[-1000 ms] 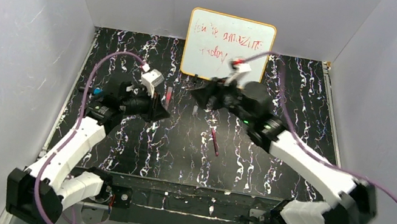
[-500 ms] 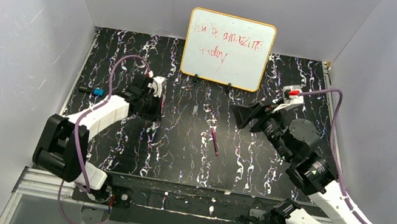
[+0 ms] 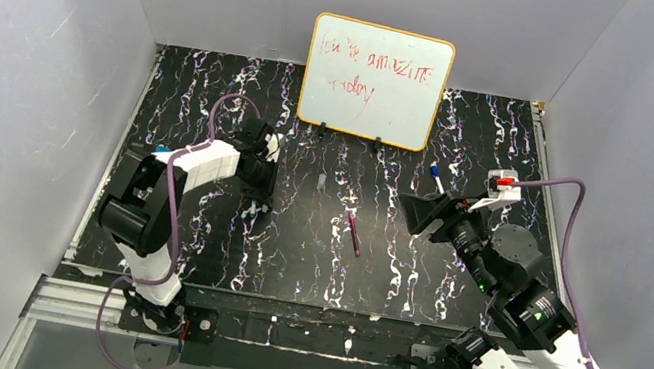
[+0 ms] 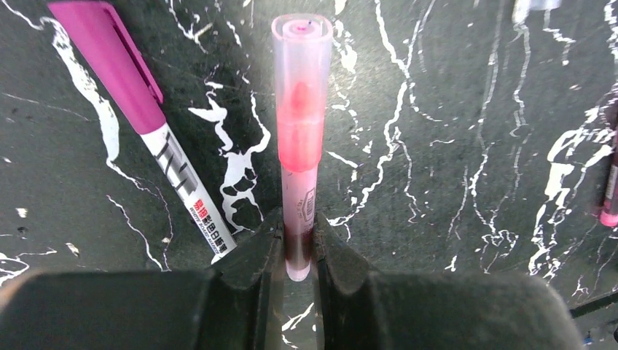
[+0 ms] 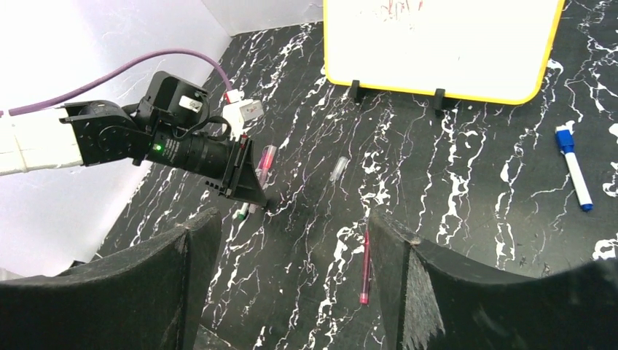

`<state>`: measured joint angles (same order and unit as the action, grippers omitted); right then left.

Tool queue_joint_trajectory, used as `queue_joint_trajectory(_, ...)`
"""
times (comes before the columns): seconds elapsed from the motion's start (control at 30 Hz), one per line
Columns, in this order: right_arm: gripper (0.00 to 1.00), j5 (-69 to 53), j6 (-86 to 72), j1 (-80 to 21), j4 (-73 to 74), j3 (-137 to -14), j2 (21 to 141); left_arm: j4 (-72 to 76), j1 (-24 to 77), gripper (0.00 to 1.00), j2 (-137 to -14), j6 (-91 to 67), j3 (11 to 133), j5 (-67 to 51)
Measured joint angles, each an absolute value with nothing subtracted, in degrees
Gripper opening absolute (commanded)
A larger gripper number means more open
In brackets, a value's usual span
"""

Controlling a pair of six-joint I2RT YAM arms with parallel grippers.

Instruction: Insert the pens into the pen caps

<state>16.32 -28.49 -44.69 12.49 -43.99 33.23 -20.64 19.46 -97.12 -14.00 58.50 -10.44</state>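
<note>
The left gripper [image 4: 297, 227] is closed tightly on the rear end of a pink pen [image 4: 299, 138]. The pen points away from the jaws, low over the left part of the table [image 3: 475, 129], and a translucent cap [image 4: 301, 44] seems to sit over its tip already. Just beside it lies a magenta-capped pen [image 4: 138, 102].

The right gripper [image 5: 293, 224] stands wide open and holds nothing. It hangs over the right side. A loose clear cap [image 5: 339, 168] lies in the middle, and a slim pink pen [image 5: 363, 268] lies nearer than it. A blue-ended marker [image 5: 575, 169] lies far right, near the whiteboard [image 3: 378, 72].

I judge the pens to be light, stiff and smooth, so they can easily roll or slip. The best grip is across the barrel, near the rear end, so that the tip stays free. The cap is tiny and probably tips over easily.

Compared with one second ago, the right arm has drawn back from the whiteboard to the right side, and its jaws are a little wider. The blue-ended marker, which the arm covered before, now shows. The left arm has folded upward, but its gripper has come down close to the table. The slim pink pen has not moved.
</note>
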Motion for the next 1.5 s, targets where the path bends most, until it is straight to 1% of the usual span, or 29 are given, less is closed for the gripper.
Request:
queue_joint_trajectory(0.1,0.83,16.9,-28.5,-44.7,13.6,-44.0,32.4,-21.7,19.6,0.16,-98.4,-14.8,58.9,-10.1)
queue_joint_trajectory(0.17,0.86,17.2,-28.5,-44.7,13.9,-43.9,32.5,-22.1,19.7,0.21,-98.6,-15.2,59.5,-9.8)
queue_joint_trajectory(0.27,0.87,17.4,-28.6,-44.7,14.7,-43.7,33.2,-22.8,19.7,0.27,-99.0,-15.6,60.4,-9.4)
queue_joint_trajectory(0.4,0.89,17.4,-28.8,-44.7,17.2,-43.7,36.5,-24.0,19.7,0.30,-99.0,-15.6,61.3,-9.3)
queue_joint_trajectory(0.57,0.91,17.4,-29.4,-44.7,19.7,-43.7,38.7,-26.9,19.8,0.31,-98.6,-15.6,64.5,-9.0)
queue_joint_trajectory(0.7,0.86,17.7,-30.1,-44.7,21.3,-44.1,41.5,-29.1,22.1,0.30,-96.6,-16.3,69.3,-8.3)
queue_joint_trajectory(0.8,0.82,18.4,-30.5,-44.7,22.9,-44.3,45.9,-29.2,28.7,0.29,-95.5,-17.9,73.8,-6.2)
queue_joint_trajectory(0.93,0.71,17.8,-29.5,-44.7,23.3,-44.0,51.6,-26.7,38.2,0.28,-95.5,-20.7,75.7,-4.8)
queue_joint_trajectory(1.0,0.65,16.7,-28.6,-44.7,23.4,-44.4,56.9,-25.0,40.7,0.28,-95.5,-22.7,74.5,-4.8)
queue_joint_trajectory(1.03,0.63,15.7,-27.9,-44.7,23.1,-45.1,61.3,-24.6,40.9,0.28,-95.5,-23.4,73.9,-4.6)
queue_joint_trajectory(1.07,0.60,15.4,-27.7,-44.7,22.9,-45.2,62.7,-24.2,40.8,0.27,-95.6,-24.3,73.1,-3.9)
queue_joint_trajectory(1.1,0.58,14.6,-27.0,-44.7,22.3,-45.3,66.6,-23.8,40.4,0.27,-95.6,-25.2,72.4,-2.9)
queue_joint_trajectory(1.2,0.54,12.6,-25.1,-44.7,20.9,-45.4,73.3,-23.4,39.6,0.27,-95.6,-26.7,71.2,-0.3)
queue_joint_trajectory(1.33,0.53,11.1,-23.0,-44.6,19.0,-48.2,79.0,-22.6,39.1,0.27,-94.9,-27.7,69.3,2.4)
queue_joint_trajectory(1.47,0.51,9.7,-20.8,-44.6,15.2,-52.1,84.0,-21.9,38.3,0.26,-91.8,-28.3,65.6,2.0)
queue_joint_trajectory(1.5,0.49,9.2,-20.4,-44.6,14.4,-52.7,84.9,-21.7,37.8,0.25,-90.7,-28.4,64.5,1.5)
